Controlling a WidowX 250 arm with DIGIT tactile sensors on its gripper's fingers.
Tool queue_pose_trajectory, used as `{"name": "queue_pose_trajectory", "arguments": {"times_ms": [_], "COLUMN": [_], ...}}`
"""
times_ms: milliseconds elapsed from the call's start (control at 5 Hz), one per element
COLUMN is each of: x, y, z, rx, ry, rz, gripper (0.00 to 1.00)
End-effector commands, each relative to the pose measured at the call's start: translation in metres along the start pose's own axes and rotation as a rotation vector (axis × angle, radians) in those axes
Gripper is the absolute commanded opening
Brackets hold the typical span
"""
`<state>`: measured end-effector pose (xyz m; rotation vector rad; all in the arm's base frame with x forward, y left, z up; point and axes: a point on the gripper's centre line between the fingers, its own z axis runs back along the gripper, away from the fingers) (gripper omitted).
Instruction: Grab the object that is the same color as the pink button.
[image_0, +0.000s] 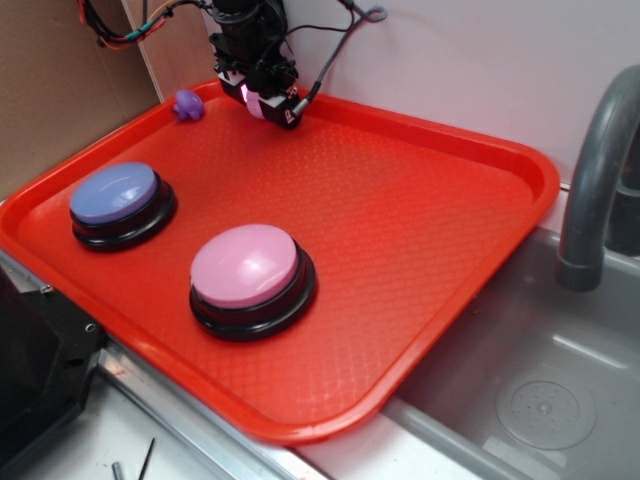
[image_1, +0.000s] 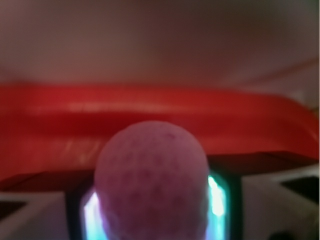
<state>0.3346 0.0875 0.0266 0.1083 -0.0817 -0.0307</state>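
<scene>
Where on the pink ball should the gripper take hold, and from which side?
Across the ball's widest middle, one finger on each flank. It is round and bumpy, so any diameter serves and the texture should help grip. The wrist view shows the ball already between the fingers of the gripper, near the tray's far rim; coming from above looks best, clear of that rim.

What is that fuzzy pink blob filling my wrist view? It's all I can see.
Observer: A small pink ball, sitting between the gripper fingers at the red tray's far edge.
Operator: Anything else on the tray?
Observer: Two big domed buttons nearer the front: a pink button and a blue-lilac button.
Operator: Anything near the gripper?
Observer: A small purple toy sits just left of it in the exterior view.
</scene>
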Motion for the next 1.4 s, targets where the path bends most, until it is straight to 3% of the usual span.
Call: {"name": "queue_pose_trajectory", "arguments": {"times_ms": [0,200,600,800,1200], "x": [-0.022,-0.050,-0.104,-0.129,-0.134], "y": [-0.025,-0.039,-0.062,-0.074,-0.082], "z": [0.081,0.114,0.176,0.194,0.190], "rx": [-0.118,-0.173,-0.202,-0.181,-0.167], "ry": [0.087,0.111,-0.020,-0.098,-0.061], "rz": [0.035,0.056,0.030,0.010,-0.017], "gripper": [0.00,0.00,0.00,0.00,0.00]}}
